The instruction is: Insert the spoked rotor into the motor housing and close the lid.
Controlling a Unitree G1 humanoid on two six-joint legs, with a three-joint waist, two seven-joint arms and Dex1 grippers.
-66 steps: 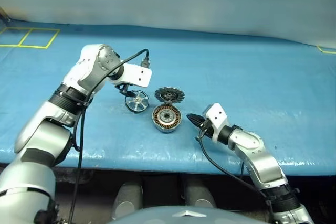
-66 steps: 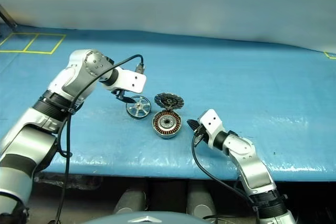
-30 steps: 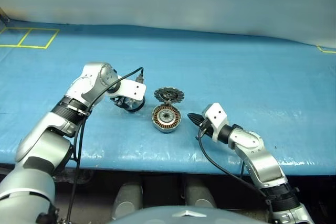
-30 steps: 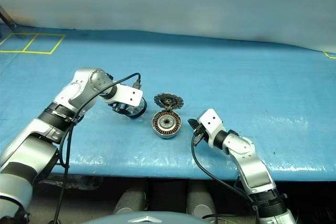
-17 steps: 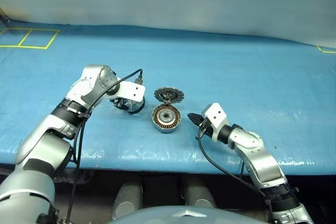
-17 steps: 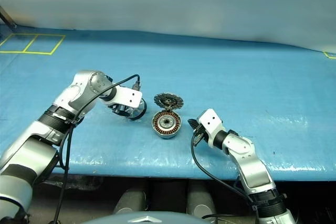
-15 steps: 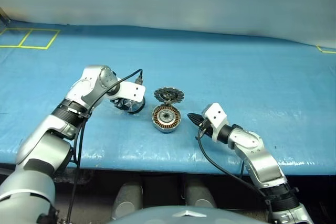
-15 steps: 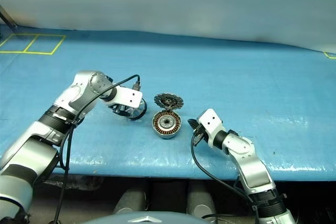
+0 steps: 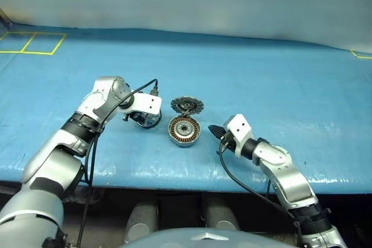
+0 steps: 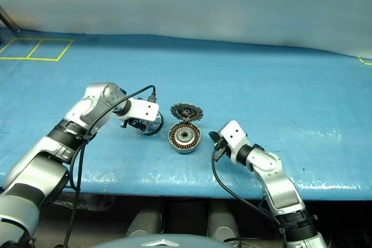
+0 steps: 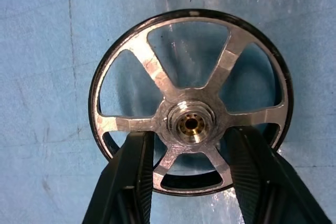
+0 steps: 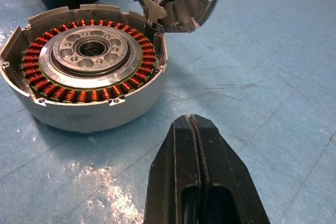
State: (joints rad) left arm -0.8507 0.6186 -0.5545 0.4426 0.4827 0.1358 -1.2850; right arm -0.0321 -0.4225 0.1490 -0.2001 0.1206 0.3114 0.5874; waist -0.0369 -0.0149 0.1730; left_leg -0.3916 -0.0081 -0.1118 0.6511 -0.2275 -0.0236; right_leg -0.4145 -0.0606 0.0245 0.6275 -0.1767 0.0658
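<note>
Just left of the motor housing [image 9: 184,130], my left gripper [image 11: 191,169] is straddling the spoked rotor [image 11: 190,101] hub, fingers part-open; grip unclear. R gripper [image 12: 195,174] is sitting clenched, empty, beside housing; lid [image 9: 187,105] standing open.

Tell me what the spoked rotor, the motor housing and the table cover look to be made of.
Spoked rotor: bright brushed metal spokes, likely aluminium, with a brass-coloured hub bore and a glossy black rim.
Motor housing: matte grey, cast-looking metal, with shiny copper-coloured wire windings.
Table cover: blue sheet, probably plastic, creased and glossy near its front edge.
</note>
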